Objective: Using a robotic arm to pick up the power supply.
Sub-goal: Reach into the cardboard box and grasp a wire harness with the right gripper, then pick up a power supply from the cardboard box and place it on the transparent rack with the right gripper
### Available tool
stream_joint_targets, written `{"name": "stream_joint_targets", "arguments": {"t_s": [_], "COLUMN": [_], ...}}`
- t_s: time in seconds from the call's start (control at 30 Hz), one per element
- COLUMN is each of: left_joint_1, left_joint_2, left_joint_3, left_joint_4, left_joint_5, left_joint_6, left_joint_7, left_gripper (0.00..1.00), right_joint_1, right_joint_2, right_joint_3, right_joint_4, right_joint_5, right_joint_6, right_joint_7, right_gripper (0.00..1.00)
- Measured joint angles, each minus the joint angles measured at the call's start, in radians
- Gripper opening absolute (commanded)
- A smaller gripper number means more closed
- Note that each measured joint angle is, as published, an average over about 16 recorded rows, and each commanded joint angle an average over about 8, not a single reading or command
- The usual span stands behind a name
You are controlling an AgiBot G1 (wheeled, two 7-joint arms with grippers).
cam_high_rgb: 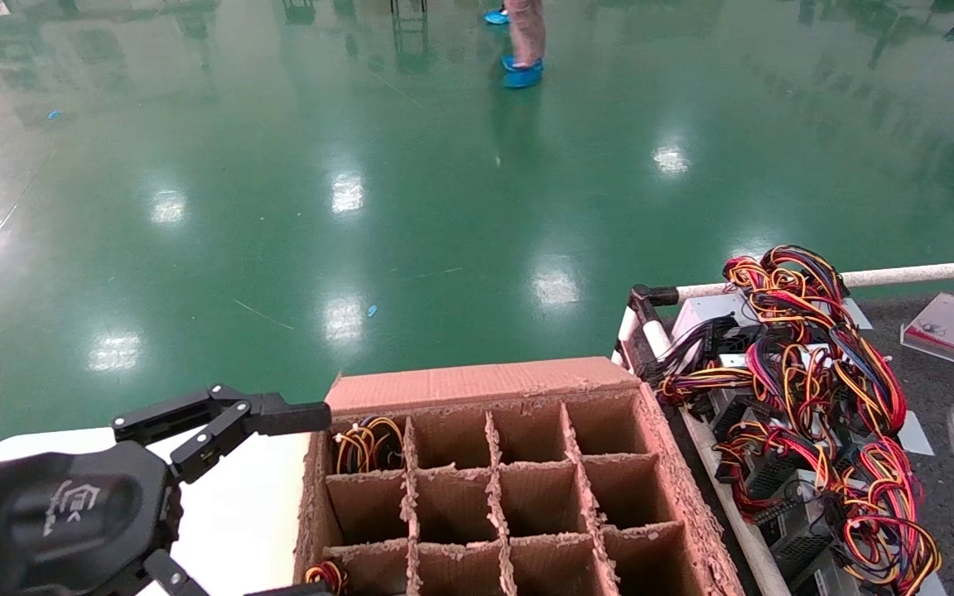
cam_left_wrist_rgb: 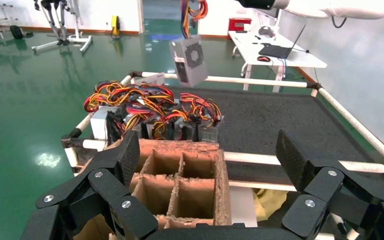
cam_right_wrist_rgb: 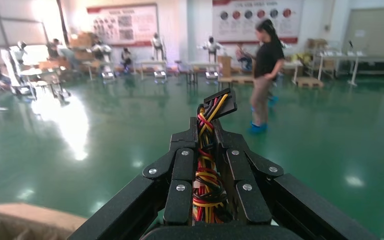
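silver power supply [cam_left_wrist_rgb: 189,60] hangs by wire bundle [cam_right_wrist_rgb: 207,170] pinched in right tool [cam_right_wrist_rgb: 206,145]; left tool [cam_left_wrist_rgb: 210,155] spread, parked.

glossy green floor [cam_high_rgb: 411,207], white desk [cam_left_wrist_rgb: 280,52]

Power supply [cam_left_wrist_rgb: 189,60]: small silver-grey metal box, round perforated vent on one face, hanging tilted in air above black-matted table, clear of heap of like units. Its wire bundle [cam_right_wrist_rgb: 206,170], red, yellow, orange, black, clamped between closed fingers of right gripper [cam_right_wrist_rgb: 207,150], black connector poking past fingertips
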Motion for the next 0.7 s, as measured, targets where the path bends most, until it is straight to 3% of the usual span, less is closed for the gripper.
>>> {"name": "stream_joint_targets", "arguments": {"t_s": [0.33, 0.7], "left_joint_1": [0.000, 0.000], "left_joint_2": [0.000, 0.000], "left_joint_3": [0.000, 0.000], "left_joint_4": [0.000, 0.000], "left_joint_5": [0.000, 0.000], "left_joint_6": [0.000, 0.000], "left_joint_7": [0.000, 0.000], "left_gripper": [1.00, 1.00], "right_joint_1": [-0.023, -0.084], "right_joint_2": [0.134, 0.392], "right_joint_3": [0.109, 0.241], "right_joint_4": [0.058, 0.249], "right_joint_5": [0.198, 0.500], "right_joint_6": [-0.084, -0.089], "right_joint_7": [0.050, 0.179], "right_gripper": [0.00, 0.00]}}
